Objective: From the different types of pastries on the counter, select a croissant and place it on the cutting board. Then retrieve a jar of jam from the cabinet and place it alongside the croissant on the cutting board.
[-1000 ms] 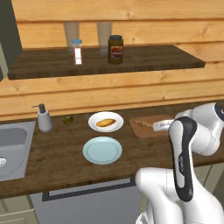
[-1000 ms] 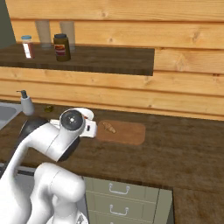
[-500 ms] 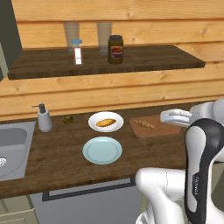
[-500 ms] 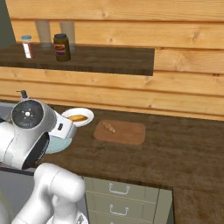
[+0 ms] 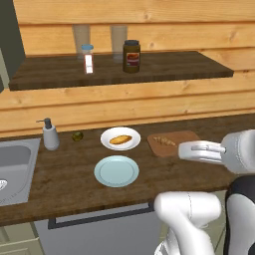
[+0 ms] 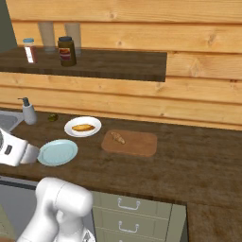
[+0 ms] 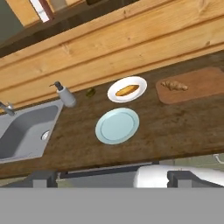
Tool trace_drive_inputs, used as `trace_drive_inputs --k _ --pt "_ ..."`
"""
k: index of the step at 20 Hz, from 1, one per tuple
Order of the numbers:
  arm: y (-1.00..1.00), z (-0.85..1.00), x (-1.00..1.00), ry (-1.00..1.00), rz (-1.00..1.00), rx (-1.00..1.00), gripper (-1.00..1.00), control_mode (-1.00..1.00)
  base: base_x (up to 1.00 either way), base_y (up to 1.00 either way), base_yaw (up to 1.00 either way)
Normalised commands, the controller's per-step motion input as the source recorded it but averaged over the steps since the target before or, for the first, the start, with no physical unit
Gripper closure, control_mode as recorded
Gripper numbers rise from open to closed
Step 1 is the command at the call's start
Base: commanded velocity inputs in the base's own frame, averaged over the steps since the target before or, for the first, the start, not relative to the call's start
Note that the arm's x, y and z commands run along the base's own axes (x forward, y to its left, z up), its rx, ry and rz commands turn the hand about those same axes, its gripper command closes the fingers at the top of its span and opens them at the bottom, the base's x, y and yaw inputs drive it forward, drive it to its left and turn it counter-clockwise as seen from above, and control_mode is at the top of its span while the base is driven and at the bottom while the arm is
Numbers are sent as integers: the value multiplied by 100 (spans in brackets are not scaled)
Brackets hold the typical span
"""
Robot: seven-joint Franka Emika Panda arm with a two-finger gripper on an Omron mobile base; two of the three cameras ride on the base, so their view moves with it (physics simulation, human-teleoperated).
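Observation:
A small golden croissant (image 5: 163, 141) (image 6: 118, 137) (image 7: 174, 85) lies on the brown cutting board (image 5: 185, 139) (image 6: 139, 144) (image 7: 199, 87). The dark jar of jam (image 5: 132, 56) (image 6: 66, 50) with a red label stands upright on the open wooden shelf above the counter. My gripper (image 7: 111, 179) is open, its fingertips (image 7: 41, 178) wide apart with nothing between them. It hangs back over the counter's front edge, well short of the board and far below the jar.
A white plate (image 5: 130, 145) (image 6: 71, 128) (image 7: 114, 95) holds another pastry, with an empty pale blue plate (image 5: 116, 171) (image 6: 57, 152) (image 7: 117, 125) in front. A soap dispenser (image 5: 49, 135) (image 7: 64, 95), a small green fruit (image 5: 77, 136) and the sink (image 7: 26, 131) lie left. A red-labelled shaker (image 5: 88, 58) stands by the jar.
My arm has swung away from the cutting board, back toward the counter's front edge. The croissant stays on the board and the jaws stay open.

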Motion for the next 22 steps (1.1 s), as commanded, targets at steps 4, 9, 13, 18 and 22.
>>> trace_drive_inputs --k 4,9,13,18,22 --pt "-23 0 -77 -3 0 3 -100 -100 0 0 0" --pt "-4 3 -21 -3 -1 1 -100 -100 0 0 0" --pt "0 0 0 0 0 0 -100 100 -15 0 0" --pt "0 0 0 0 0 0 -100 100 -75 46 0" --pt "0 0 0 0 0 0 -100 100 -55 98 1"
